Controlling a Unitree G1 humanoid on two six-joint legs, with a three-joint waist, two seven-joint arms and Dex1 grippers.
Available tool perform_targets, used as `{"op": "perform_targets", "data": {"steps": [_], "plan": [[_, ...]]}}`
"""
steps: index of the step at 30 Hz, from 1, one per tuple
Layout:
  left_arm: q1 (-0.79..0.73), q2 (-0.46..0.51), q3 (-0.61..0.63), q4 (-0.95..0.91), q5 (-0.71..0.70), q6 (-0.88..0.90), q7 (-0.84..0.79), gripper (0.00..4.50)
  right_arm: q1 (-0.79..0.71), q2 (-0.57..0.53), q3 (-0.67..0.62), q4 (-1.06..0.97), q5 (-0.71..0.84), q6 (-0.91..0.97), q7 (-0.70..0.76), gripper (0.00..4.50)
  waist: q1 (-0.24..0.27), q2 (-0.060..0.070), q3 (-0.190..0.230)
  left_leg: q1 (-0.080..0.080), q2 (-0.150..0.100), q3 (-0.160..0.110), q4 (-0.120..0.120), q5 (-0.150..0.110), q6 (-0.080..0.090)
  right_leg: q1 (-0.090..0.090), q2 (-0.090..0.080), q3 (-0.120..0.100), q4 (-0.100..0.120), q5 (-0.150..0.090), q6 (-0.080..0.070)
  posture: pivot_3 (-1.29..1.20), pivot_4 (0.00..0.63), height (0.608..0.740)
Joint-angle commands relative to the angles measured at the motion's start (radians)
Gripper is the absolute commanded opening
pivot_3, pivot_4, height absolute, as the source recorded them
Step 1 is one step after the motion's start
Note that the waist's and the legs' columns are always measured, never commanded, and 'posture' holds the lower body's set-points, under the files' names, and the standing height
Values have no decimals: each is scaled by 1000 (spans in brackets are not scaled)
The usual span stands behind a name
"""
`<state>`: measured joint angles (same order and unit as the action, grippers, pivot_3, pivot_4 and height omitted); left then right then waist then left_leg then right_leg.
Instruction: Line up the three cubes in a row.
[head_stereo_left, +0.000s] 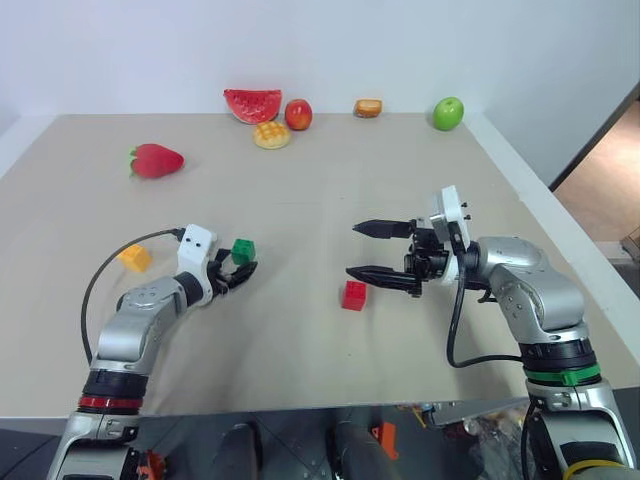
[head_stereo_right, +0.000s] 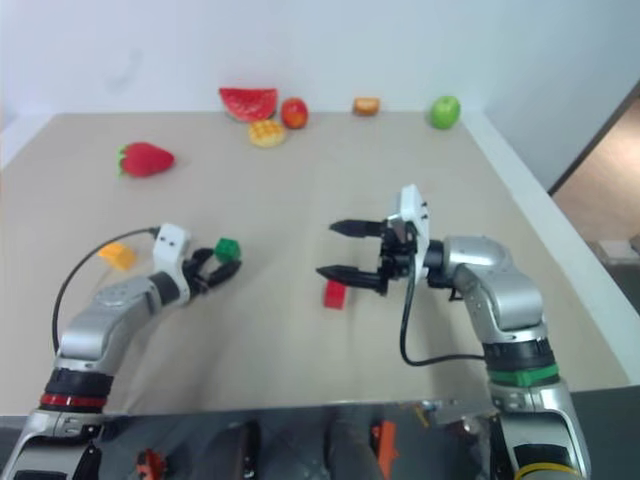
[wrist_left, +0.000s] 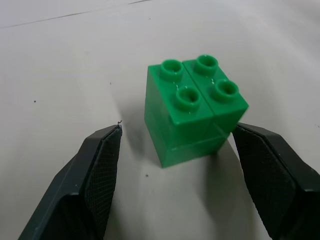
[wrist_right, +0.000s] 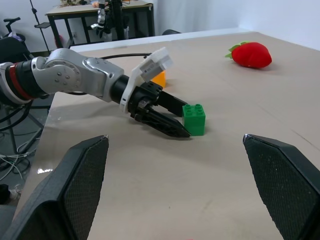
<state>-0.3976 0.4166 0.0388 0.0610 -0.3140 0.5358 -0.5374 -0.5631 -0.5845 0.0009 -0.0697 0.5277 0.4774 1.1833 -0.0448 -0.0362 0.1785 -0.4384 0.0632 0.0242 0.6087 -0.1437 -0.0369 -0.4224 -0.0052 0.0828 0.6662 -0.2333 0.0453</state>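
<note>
Three cubes – one green (head_stereo_left: 243, 250), one red (head_stereo_left: 354, 295), one yellow-orange (head_stereo_left: 134, 258), both pincers agape – left (head_stereo_left: 240, 272), right (head_stereo_left: 368, 251).

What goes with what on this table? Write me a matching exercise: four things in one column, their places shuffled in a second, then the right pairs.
Things
1. small green studded plastic brick
2. small red studded plastic brick
3. small yellow-orange plastic brick
4. round green toy apple

Places
A. at the table's far edge, towards the right corner
B. just below the open right pincer
C. between the fingers of the open left pincer
D. beside the left arm's black cable, left of the left pincer

Pairs: 1-C, 2-B, 3-D, 4-A
</note>
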Motion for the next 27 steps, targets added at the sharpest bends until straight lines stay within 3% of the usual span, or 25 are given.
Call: {"op": "perform_targets", "data": {"steps": [1,7,8,13,19,23,27], "plan": [[-26,-16,-7,28,24,-20,18,3365,-2,-12,-23,-42,23,-3,-7,4489,0,0,0,0,0,0,0,0,0,0,0,0,0,0,0,0,150,740],[-53,-37,-7,45,31,-31,21,1417,4,-13,-17,-42,21,-8,-9,4500,1,0,0,0,0,0,1,0,0,0,0,0,0,1,0,0,150,740],[-58,-35,-7,48,33,-33,17,1319,4,-13,-16,-41,20,-9,-9,4500,1,0,0,-1,0,0,1,0,0,0,0,0,0,1,0,0,150,740],[-75,-4,-4,51,9,-101,-102,1326,10,-14,-9,-50,18,-7,-8,4500,0,0,0,-1,0,0,0,0,0,0,0,0,0,0,1,0,150,740],[-60,125,-113,72,13,-363,-531,1326,69,-92,-30,-128,89,81,47,4500,0,0,0,-1,0,0,-3,0,0,-2,0,0,0,-2,-1,0,150,740],[-129,165,-166,248,25,-537,-781,1326,149,-197,-80,-135,125,113,100,4500,4,0,0,-1,-1,0,-4,0,0,-1,-1,0,-1,-4,-2,0,150,740],[-231,116,-194,456,48,-674,-899,1326,203,-253,-168,-151,195,165,95,4500,6,0,0,-2,-1,0,-2,0,0,-1,-2,0,-1,-3,-2,0,150,740]]}}
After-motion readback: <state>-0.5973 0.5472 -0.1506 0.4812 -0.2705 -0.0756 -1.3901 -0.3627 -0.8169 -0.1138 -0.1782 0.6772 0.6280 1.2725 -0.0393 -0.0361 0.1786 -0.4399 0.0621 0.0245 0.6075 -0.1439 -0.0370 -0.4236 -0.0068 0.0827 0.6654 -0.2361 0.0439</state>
